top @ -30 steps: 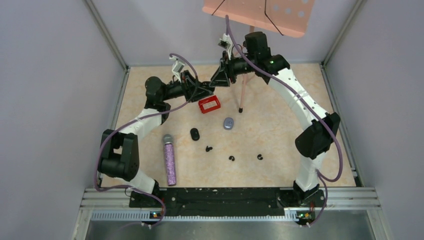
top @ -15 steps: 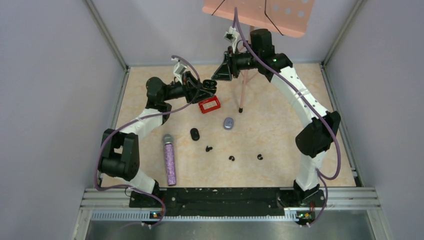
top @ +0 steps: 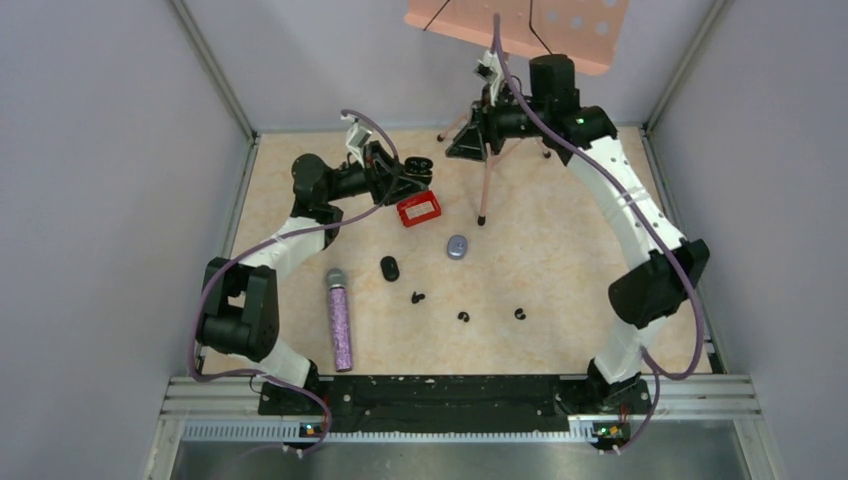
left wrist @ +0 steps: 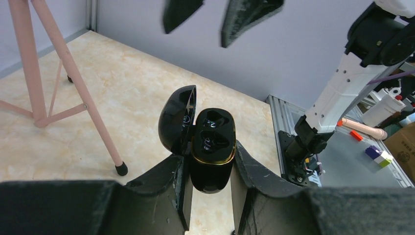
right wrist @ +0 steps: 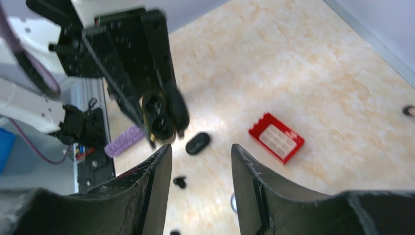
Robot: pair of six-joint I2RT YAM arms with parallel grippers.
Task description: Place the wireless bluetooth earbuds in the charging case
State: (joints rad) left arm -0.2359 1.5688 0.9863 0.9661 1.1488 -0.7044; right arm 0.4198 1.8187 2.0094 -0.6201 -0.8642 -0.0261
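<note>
My left gripper [left wrist: 210, 157] pinches the open case [left wrist: 211, 142]. My right gripper [right wrist: 201, 148], spread and empty, faces it; earbuds [top: 417, 297] lie on the table [top: 560, 250] below.

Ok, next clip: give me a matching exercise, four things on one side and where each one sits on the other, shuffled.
1. black charging case
2. red box
3. purple microphone
4. grey oval case

A. lying flat, reaching closest to the near edge of the table
B. on the table, closest thing to the foot of the pink tripod leg
C. lid open, clamped in the left gripper
D. on the table right beside the left gripper's tip

Pairs: 1-C, 2-D, 3-A, 4-B.
</note>
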